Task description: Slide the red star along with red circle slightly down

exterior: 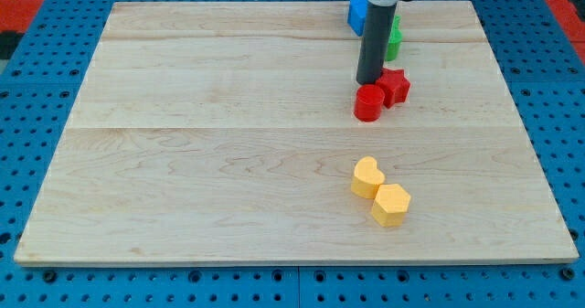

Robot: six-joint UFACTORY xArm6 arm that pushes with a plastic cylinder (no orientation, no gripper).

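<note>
Camera view: red star (396,85) touching red circle (368,102); light, rigid, slide-prone. Tip (369,80) just above them; push top edges. Pincer: none visible.

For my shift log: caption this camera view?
My tip sits just above the touching red circle and red star.

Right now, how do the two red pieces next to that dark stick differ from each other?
The red circle is a round, smooth-sided cylinder; the red star has points. The red circle lies lower and further to the view's left; the red star sits up and to the right of it. My tip rests just above the circle, with the star beside it on the right. Both are the same red and touch.
</note>
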